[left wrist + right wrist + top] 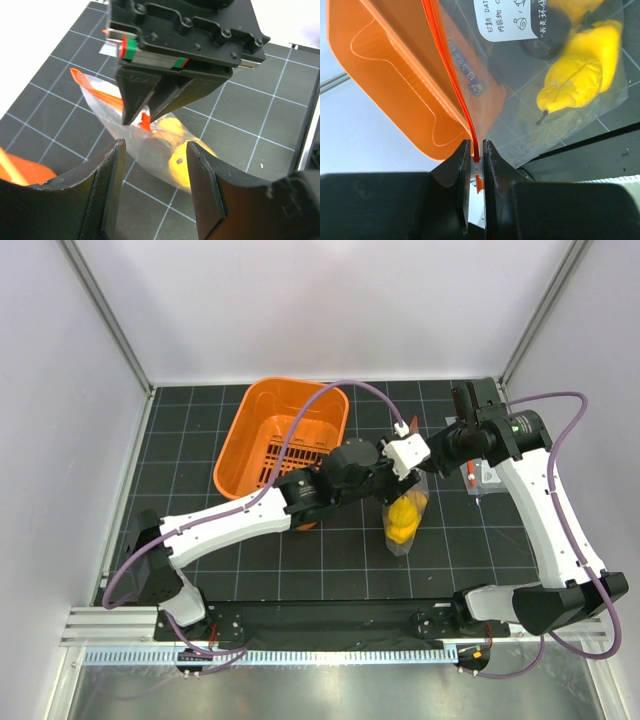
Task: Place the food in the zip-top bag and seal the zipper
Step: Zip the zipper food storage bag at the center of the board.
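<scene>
In the top view, you cannot see the mouth of the zip-top bag (405,523); the left gripper (155,186) and right gripper (476,156) cover it, and their fingertips are hidden there too. In the right wrist view, the top edge cuts off the white label (512,20) and the zipper (451,80); the label partly covers the dark round food (547,40); the label's print can be read in part. In the left wrist view, the left gripper's fingers (107,200) hide the bag's near end.

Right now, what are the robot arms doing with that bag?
The right gripper is pinching the zipper of the zip-top bag, holding the bag by that edge. Yellow food is already inside. The left gripper is open, facing the bag just in front of it, holding nothing. I can't tell whether the zipper is closed all along.
</scene>
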`<state>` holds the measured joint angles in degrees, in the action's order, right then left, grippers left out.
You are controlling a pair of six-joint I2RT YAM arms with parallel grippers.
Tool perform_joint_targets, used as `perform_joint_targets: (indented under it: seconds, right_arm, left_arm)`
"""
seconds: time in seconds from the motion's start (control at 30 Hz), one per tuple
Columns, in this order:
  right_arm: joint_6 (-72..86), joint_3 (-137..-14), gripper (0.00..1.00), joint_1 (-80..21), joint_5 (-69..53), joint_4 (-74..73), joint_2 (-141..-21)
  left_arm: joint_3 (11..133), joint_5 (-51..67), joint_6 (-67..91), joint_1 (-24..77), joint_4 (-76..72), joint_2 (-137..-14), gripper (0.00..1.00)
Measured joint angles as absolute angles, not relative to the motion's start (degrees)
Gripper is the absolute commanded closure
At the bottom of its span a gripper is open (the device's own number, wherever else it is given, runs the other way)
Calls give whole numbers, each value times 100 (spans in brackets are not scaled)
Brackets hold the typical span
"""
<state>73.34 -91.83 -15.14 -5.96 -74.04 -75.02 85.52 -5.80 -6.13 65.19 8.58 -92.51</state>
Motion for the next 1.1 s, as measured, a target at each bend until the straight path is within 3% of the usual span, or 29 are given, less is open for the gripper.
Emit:
perform_joint_targets:
  seconds: [0.1,0.17,0.23,0.33,0.53,0.63,1.1]
  right_arm:
    - [7330,-9183,99,-1514,-593,-7435,-7502]
    - [7319,-9183,99,-1514,-593,-7450,-7502]
    - [7308,-9183,99,-1514,-593,-7465,-7502]
    - [7275,-9183,99,-1514,-596,-7467,-7502]
    - [7207,-9183,99,-1487,-532,-7487,-7502]
    - [7172,-9183,99,-1485,-508,-7518,-7502]
    - [6919,-9238,99,-1487,-550,-7695,-7723]
  left_arm:
    - [8635,-497,-502,6517,880,-9360,45]
    - [8700,-469,-425,6517,886,-9404,50]
    - [8750,-462,-344,6517,886,-9430,64]
    - [8860,-443,-294,6519,888,-9485,76]
    - [9065,-464,-237,6510,987,-9657,79]
    - [9109,-502,-174,6510,1061,-9697,100]
    - [9166,-379,-220,6484,1323,-9725,100]
